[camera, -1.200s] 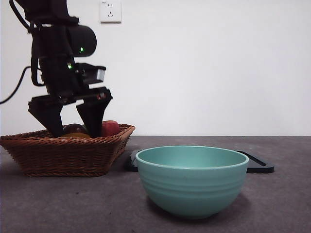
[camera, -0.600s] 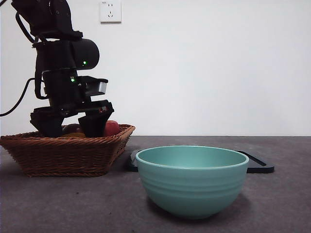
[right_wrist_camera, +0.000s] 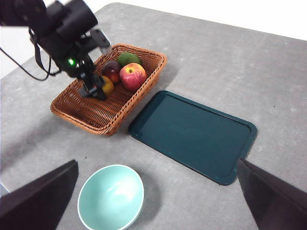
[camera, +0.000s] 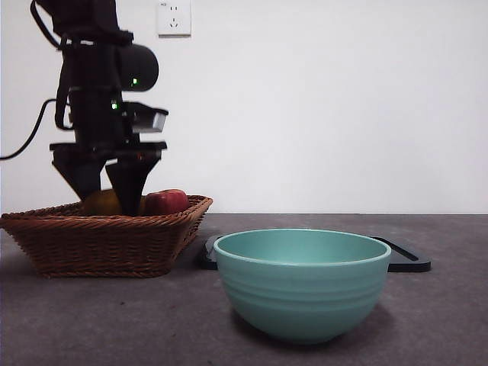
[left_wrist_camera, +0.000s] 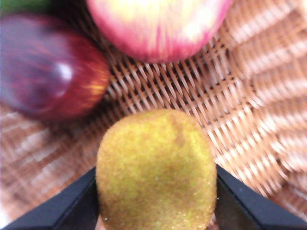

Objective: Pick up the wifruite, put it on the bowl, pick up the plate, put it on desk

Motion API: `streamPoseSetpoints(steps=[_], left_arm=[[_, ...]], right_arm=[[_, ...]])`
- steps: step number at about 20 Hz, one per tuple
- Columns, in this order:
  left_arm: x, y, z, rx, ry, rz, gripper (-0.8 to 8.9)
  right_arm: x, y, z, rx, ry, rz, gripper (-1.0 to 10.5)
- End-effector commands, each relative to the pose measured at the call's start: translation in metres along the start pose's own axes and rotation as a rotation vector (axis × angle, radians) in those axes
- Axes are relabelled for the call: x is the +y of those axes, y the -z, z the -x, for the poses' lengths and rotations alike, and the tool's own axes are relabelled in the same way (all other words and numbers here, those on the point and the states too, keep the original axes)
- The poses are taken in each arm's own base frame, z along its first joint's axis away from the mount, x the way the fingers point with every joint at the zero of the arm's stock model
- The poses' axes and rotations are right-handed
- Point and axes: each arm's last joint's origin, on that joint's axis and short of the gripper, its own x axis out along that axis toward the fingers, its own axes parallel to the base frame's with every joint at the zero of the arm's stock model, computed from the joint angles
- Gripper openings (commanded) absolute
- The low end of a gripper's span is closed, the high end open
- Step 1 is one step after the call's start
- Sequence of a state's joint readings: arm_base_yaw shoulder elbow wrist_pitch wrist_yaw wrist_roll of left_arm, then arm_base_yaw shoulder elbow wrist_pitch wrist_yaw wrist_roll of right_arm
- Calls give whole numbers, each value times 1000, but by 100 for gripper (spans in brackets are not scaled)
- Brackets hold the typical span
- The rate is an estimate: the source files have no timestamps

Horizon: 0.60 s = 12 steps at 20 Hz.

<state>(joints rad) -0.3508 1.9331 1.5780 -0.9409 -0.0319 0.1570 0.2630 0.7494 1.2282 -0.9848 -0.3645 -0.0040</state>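
The wifruite (left_wrist_camera: 156,167), round, dull and orange-yellow, sits between my left gripper's (left_wrist_camera: 156,211) jaws, which are shut on it. In the front view the left gripper (camera: 109,204) holds the fruit (camera: 103,202) just above the floor of the wicker basket (camera: 99,240), at the far left. The teal-green ridged bowl (camera: 302,286) stands empty on the desk (camera: 114,328), near and to the right. The plate, a dark teal flat tray (right_wrist_camera: 192,134), lies behind the bowl. My right gripper (right_wrist_camera: 156,206) is open, high above the table.
The basket (right_wrist_camera: 91,112) also holds a red apple (left_wrist_camera: 158,24), a dark maroon fruit (left_wrist_camera: 48,72) and a green fruit (right_wrist_camera: 127,58). The tray's edge (camera: 404,261) shows behind the bowl in the front view. A wall socket (camera: 173,17) is on the wall.
My left gripper dipped into the basket, closed on the orange-yellow fruit and has risen a little with it. The fruit now shows above the basket's rim.
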Motion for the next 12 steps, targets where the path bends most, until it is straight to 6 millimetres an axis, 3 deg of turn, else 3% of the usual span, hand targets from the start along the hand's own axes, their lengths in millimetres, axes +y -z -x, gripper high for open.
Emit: streamPoseSetpoints(steps=[1, 7, 12], left_arm=[[1, -7, 13, 17, -3, 23, 235], [-15, 4, 73, -39, 75, 73, 235], [-53, 19, 122, -139, 109, 29, 235]], right_arm=[[2, -5, 3, -18, -8, 14, 593], [2, -2, 4, 7, -7, 5, 593], [5, 7, 13, 40, -3, -14, 592]])
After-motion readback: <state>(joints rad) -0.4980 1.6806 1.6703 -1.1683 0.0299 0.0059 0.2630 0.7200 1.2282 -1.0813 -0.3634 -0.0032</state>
